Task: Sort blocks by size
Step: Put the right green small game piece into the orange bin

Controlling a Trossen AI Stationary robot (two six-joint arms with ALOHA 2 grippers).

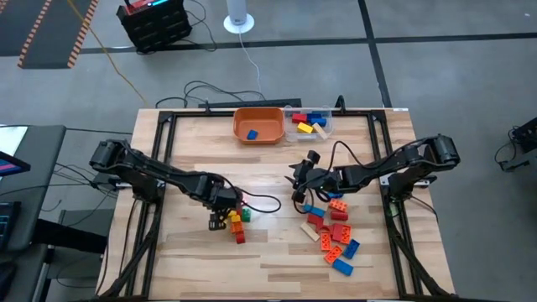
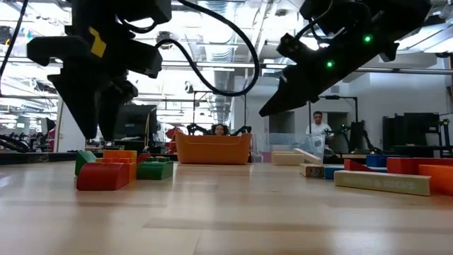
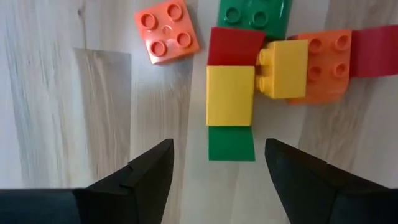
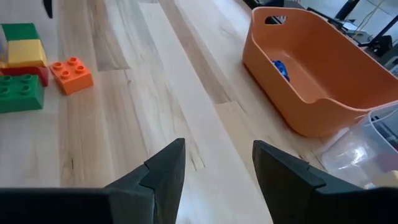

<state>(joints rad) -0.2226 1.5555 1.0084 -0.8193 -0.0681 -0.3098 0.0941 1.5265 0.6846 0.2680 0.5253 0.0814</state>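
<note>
A wooden table seen from above, with two dark robot arms. Left of centre in the overhead frame, the left pincer hangs over a small cluster of blocks. In its wrist view the fingers are spread and empty, with a stacked yellow block and a green block just ahead of the gap, and a loose orange block apart in the upper left. The bricks in that cluster touch one another, so a descent here could catch two at once, or nudge the red and orange neighbours out of place; the stack could also split when lifted.

Right of centre, the right pincer hovers above bare wood, fingers spread and holding nothing, near a larger scatter of red, orange, blue and tan blocks in the lower right. At top centre sit an orange bowl holding one blue block, and beside it a clear container with several. A mis-sized brick could land in the wrong one.
</note>
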